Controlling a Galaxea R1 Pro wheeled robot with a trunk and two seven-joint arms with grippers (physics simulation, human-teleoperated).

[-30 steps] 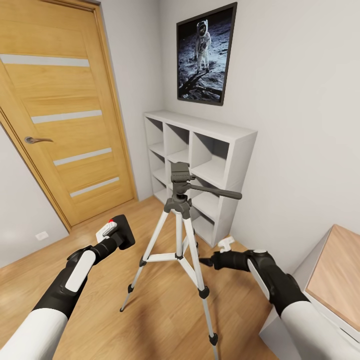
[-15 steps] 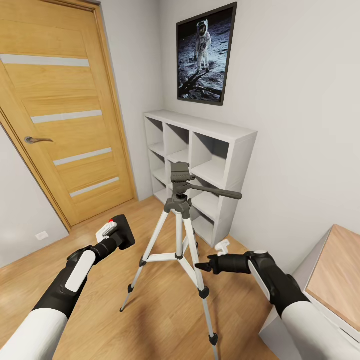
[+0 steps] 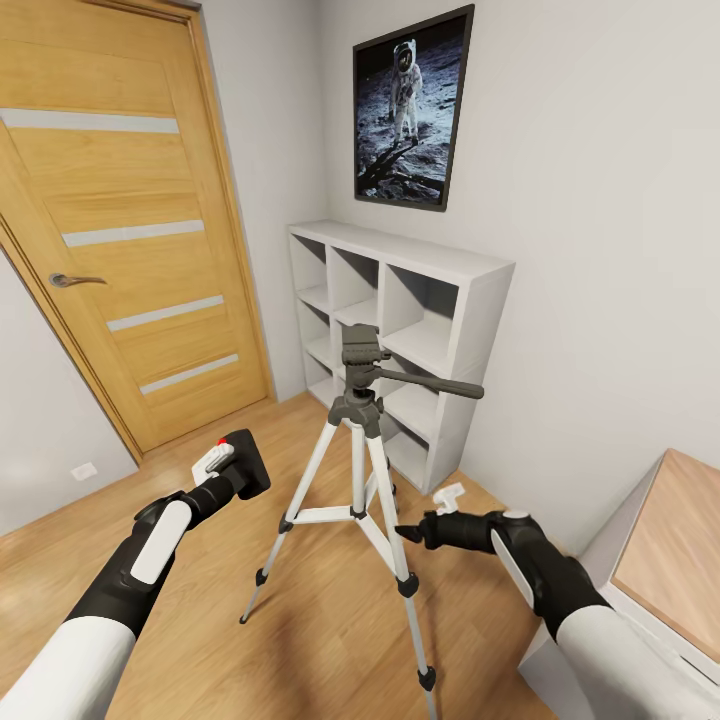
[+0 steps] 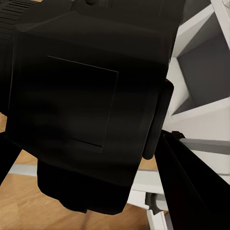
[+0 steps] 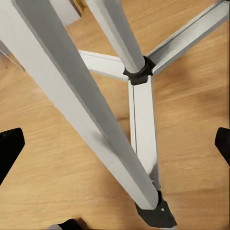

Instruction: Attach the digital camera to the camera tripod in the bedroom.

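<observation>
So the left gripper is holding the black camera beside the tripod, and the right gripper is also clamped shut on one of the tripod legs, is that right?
Not quite. The left gripper does hold the digital camera beside the camera tripod. But the right gripper is open, not clamped: the right wrist view shows its fingers spread wide, with the tripod leg between them and untouched.

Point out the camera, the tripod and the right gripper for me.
camera (image 3: 247, 462), head view, on its black body, held in the left gripper.
tripod (image 3: 361, 349), head view, on its dark grey head.
right gripper (image 3: 405, 533), head view, at its fingertips beside a tripod leg.
</observation>
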